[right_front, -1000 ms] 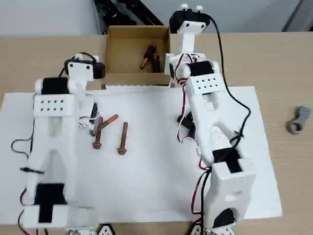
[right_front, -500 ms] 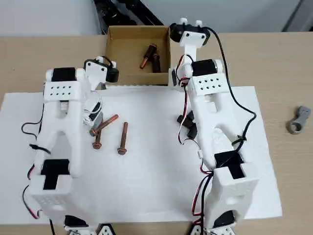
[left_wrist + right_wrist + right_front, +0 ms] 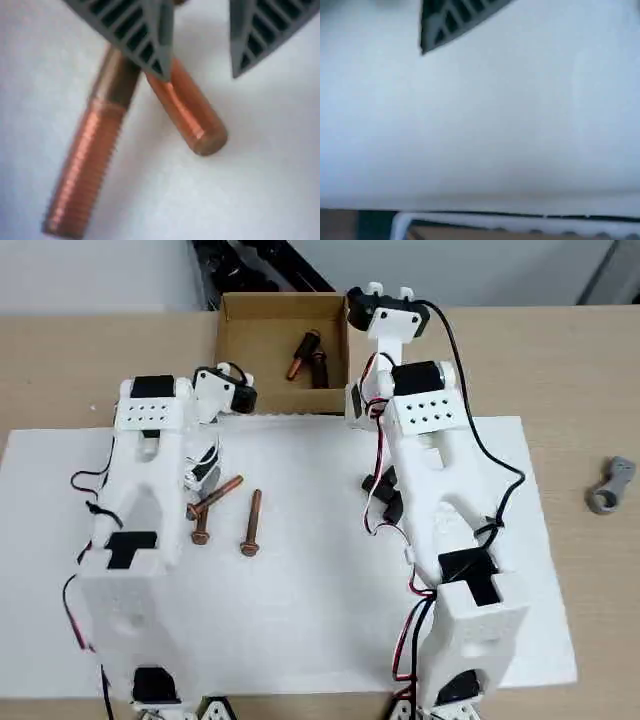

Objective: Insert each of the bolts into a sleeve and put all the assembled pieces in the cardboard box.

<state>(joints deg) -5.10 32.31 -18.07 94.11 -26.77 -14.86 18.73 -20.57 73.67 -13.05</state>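
The left gripper [image 3: 200,75] hangs, fingers parted, over two crossed bolts [image 3: 190,115] on the white sheet [image 3: 320,620] in front of the cardboard box [image 3: 232,340]. One fingertip [image 3: 145,40] overlaps their crossing. A third bolt [image 3: 251,523] lies just beside them. Two assembled pieces [image 3: 300,355] lie in the box. The right gripper [image 3: 357,405] sits at the box's near corner, and I cannot tell whether it is open or closed. A grey part [image 3: 611,485] lies well away from the box.

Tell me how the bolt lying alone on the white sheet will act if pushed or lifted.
The bolt looks like solid metal, so probably stiff and heavy for its size. Its round shank lies flat on the white sheet, so a sideways push would likely roll it, curving around the wider head.
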